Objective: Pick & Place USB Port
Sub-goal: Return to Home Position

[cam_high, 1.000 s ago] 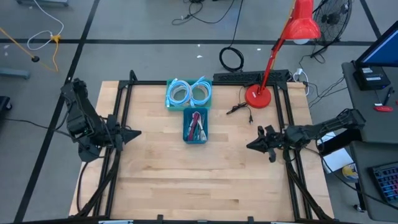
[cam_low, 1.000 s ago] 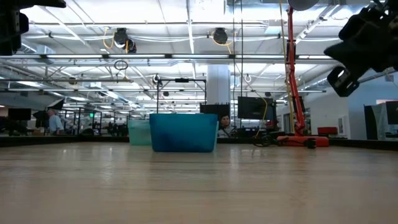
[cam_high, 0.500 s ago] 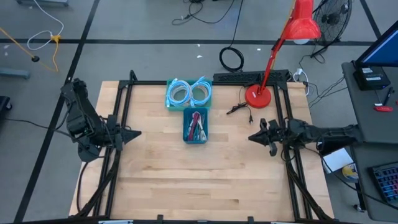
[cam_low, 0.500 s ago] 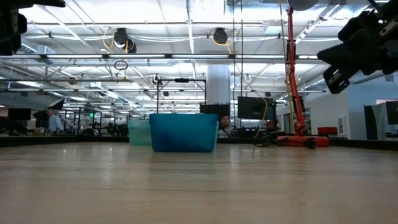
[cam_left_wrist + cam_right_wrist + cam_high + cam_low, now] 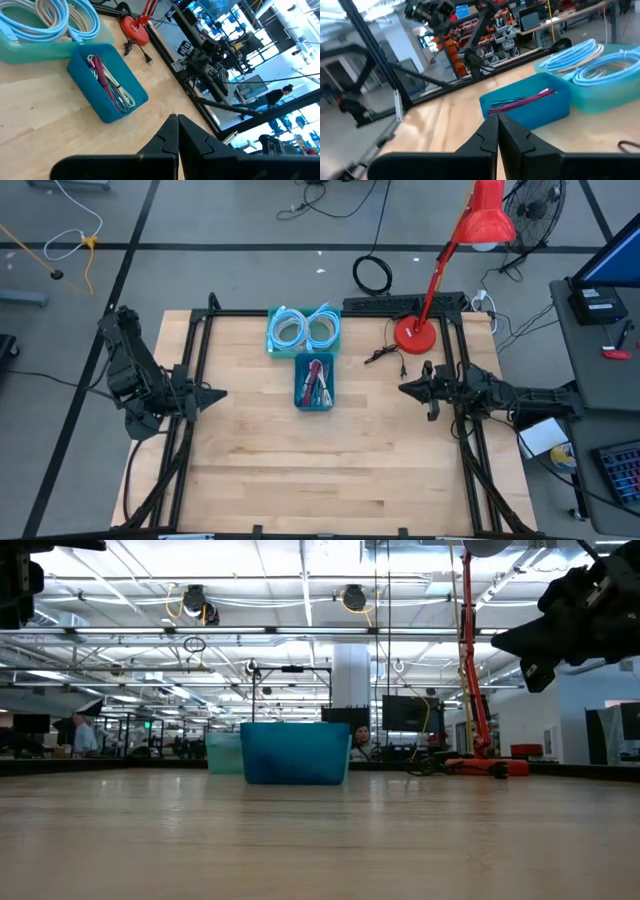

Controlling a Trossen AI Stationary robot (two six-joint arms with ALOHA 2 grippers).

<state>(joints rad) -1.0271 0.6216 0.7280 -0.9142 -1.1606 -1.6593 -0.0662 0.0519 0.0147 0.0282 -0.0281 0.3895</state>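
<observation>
A small blue bin [image 5: 314,382] stands on the table's far middle and holds several red, pink and pale USB cables [image 5: 107,84]. Behind it a teal tray [image 5: 304,331] holds coiled light-blue cables. My right gripper [image 5: 403,389] hangs shut above the table's right part, to the right of the blue bin [image 5: 527,104], pointing at it. My left gripper [image 5: 222,393] waits shut at the left edge, pointing toward the bin [image 5: 106,87]. In the low view the bin [image 5: 294,753] stands in the middle and the right arm [image 5: 570,625] is high up.
A red desk lamp has its base [image 5: 413,335] on the far right corner, with a black plug and cord [image 5: 386,356] lying beside it. A black frame [image 5: 196,360] runs along the table's sides. Bare wood [image 5: 320,470] fills the near half.
My right arm has stretched out and swung toward the table's far edge, and its gripper has drifted a little toward the lamp base while staying shut. Nothing on the table has moved.
</observation>
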